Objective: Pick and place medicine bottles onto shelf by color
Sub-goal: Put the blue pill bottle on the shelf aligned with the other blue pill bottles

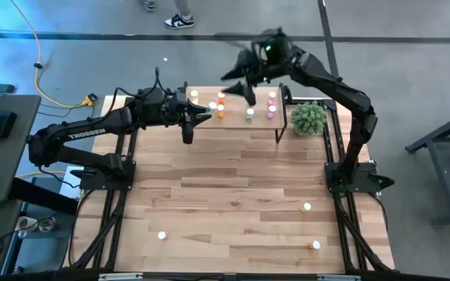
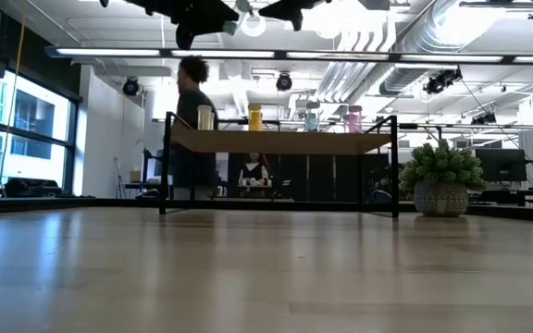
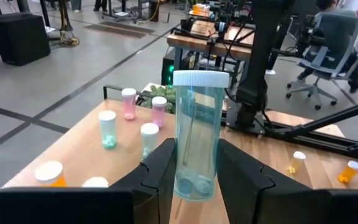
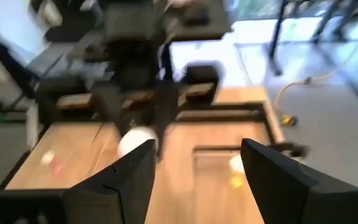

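Left pincer is clamped on a green bottle, upright between the fingers, white cap up, 2 small pills sitting at the bottom. From above, that left pincer hovers at the shelf's left end, with the bottle rows stretching away ahead of it.

Over to the right pincer: jaws part open, nothing between them, and in the high view the right pincer hangs over the middle of the shelf.

Where does the held bottle belong? Looking past the left pincer's fingers, 2 green bottles stand just ahead, with 2 pink bottles beyond them and an orange-filled one closer in to the side. So the good play, I'd say, is to carry the bottle forward to the greens and set it beside them, not among the pinks.

Keep it vertical, and come down slowly until the base sits flat on the board before the jaws part. The neighbours stand near each other, so open only enough to release, then lift straight up so a finger doesn't knock one over. The right arm hangs close by; give it room.

Well behind both pincers, 3 bottles wait on the surface: a yellow one, 1 more and an orange one among them.
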